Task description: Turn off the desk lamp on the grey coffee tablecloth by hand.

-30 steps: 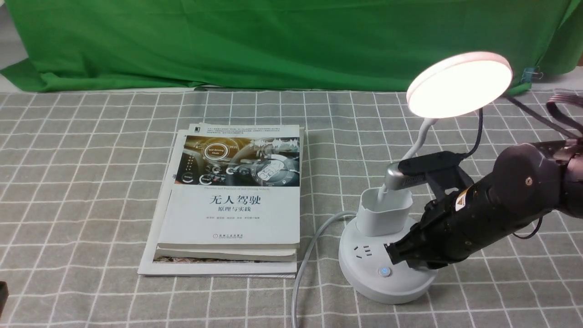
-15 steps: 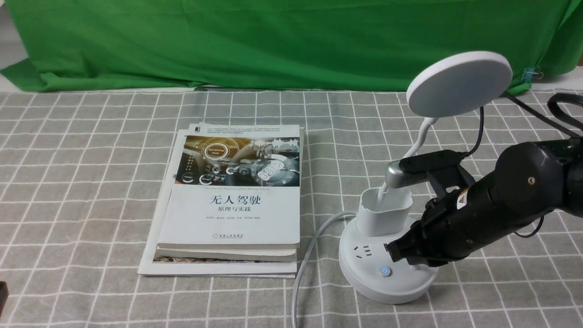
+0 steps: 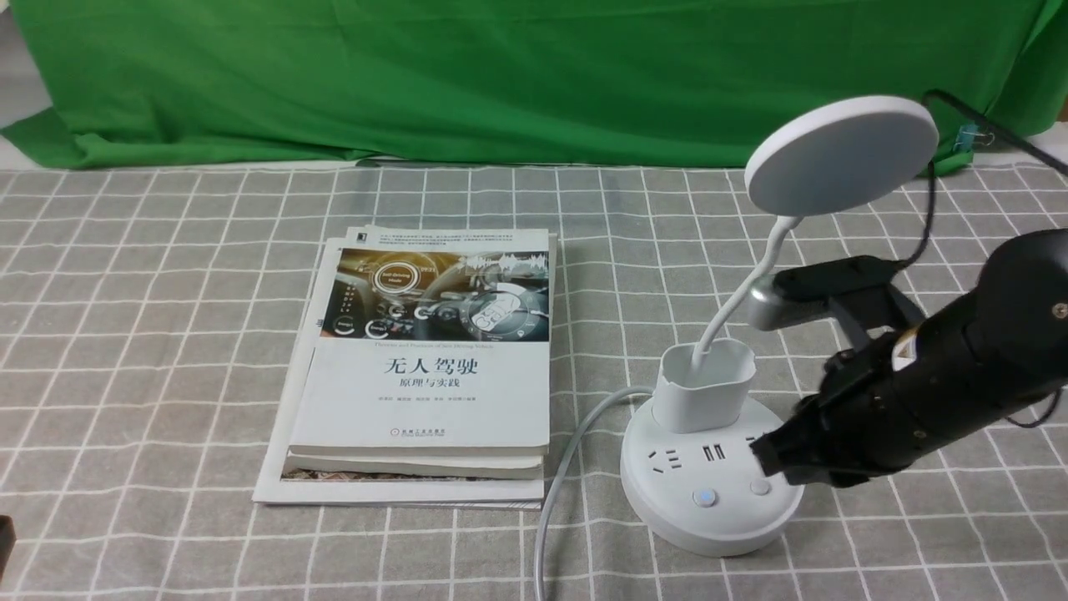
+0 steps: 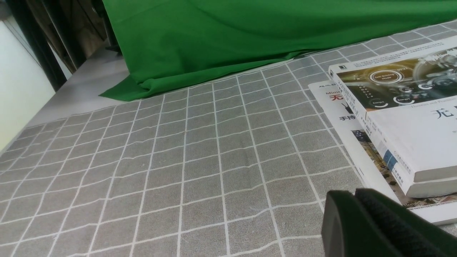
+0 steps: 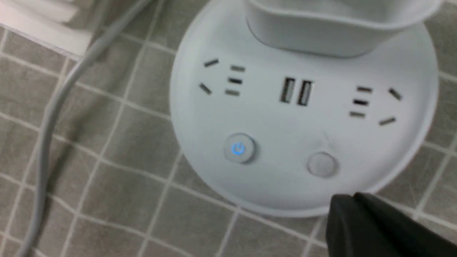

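The white desk lamp (image 3: 709, 492) stands on the grey coffee tablecloth (image 3: 167, 334) at the right, its disc head (image 3: 841, 153) dark. Its base (image 5: 303, 117) carries a blue-lit power button (image 5: 239, 149) and a plain round button (image 5: 322, 165). My right gripper (image 3: 763, 455) is shut and empty, hovering just off the base's right rim, a short way from the plain button; in the right wrist view the gripper (image 5: 351, 200) hangs beside the base edge. My left gripper (image 4: 353, 195) is shut and empty, well above the cloth near the books.
A stack of books (image 3: 425, 367) lies left of the lamp, and the lamp's white cord (image 3: 555, 484) runs between them toward the front edge. A green backdrop cloth (image 3: 501, 75) hangs along the far side. The pen-holder cup (image 3: 703, 388) rises from the base.
The lamp head was glowing one second ago and is now dark. My right gripper has since lifted off the base and pulled back to the right, uncovering the plain button.
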Tool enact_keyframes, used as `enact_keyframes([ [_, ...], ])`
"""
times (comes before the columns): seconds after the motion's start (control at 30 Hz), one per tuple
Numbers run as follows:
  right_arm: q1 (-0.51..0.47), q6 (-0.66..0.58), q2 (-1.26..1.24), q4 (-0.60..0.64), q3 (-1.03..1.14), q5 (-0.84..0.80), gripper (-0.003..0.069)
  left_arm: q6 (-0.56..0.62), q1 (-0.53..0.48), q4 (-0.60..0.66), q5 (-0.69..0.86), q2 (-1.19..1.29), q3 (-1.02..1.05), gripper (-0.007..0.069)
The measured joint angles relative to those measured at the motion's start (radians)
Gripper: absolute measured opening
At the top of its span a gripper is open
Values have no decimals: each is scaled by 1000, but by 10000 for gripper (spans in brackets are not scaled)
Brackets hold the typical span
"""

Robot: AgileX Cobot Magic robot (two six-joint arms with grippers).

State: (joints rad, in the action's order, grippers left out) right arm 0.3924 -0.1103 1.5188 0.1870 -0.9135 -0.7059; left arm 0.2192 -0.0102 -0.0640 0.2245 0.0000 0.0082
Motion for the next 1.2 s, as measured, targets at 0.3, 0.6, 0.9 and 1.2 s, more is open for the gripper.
enact_keyframes([
  [0.3, -258, -76, -284, -9, 102, 84, 32, 0, 0, 0, 0, 0, 0, 19],
  [0.6, -229, -125, -700, -8, 205, 292, 36, 0, 0, 0, 0, 0, 0, 19],
  [0.9, -229, -129, -861, -8, 206, 306, 36, 0, 0, 0, 0, 0, 0, 19],
  [1.2, -230, -179, -937, -13, 214, 298, 38, 0, 0, 0, 0, 0, 0, 19],
])
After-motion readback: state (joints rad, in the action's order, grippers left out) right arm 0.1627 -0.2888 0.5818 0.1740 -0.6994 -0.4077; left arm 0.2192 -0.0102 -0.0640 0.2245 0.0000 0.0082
